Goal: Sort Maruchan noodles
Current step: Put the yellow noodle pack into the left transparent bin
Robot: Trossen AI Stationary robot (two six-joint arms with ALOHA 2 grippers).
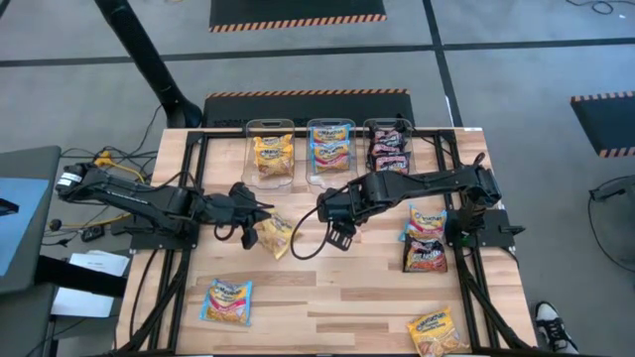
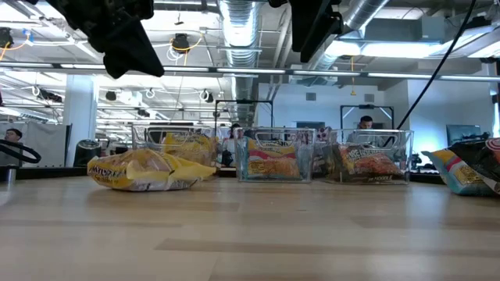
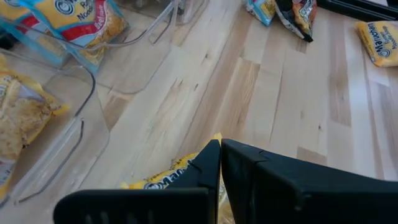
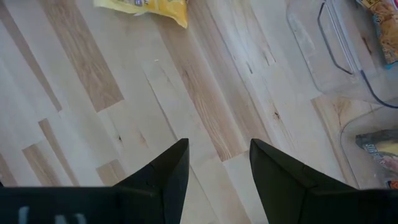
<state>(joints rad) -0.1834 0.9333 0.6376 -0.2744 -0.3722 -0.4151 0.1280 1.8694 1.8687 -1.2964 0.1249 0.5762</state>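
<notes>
A yellow noodle packet (image 1: 275,235) lies flat on the table just beyond my left gripper (image 1: 256,211). The left wrist view shows it under my shut fingers (image 3: 221,152), as yellow packet (image 3: 163,180). In the low view this packet (image 2: 144,172) rests on the wood, with the left gripper (image 2: 121,43) raised above it. My right gripper (image 1: 338,236) hangs open over bare wood at mid-table (image 4: 219,155), near the packet's corner (image 4: 149,5). Other packets on the table: blue-pink (image 1: 228,300), yellow (image 1: 437,332), blue (image 1: 427,220) and dark (image 1: 427,256).
Three clear bins stand along the far edge. They hold yellow packets (image 1: 271,154), blue-pink packets (image 1: 330,149) and dark packets (image 1: 389,149). Bare wood lies between the bins and the grippers, and across the middle of the near side. People show in the room behind.
</notes>
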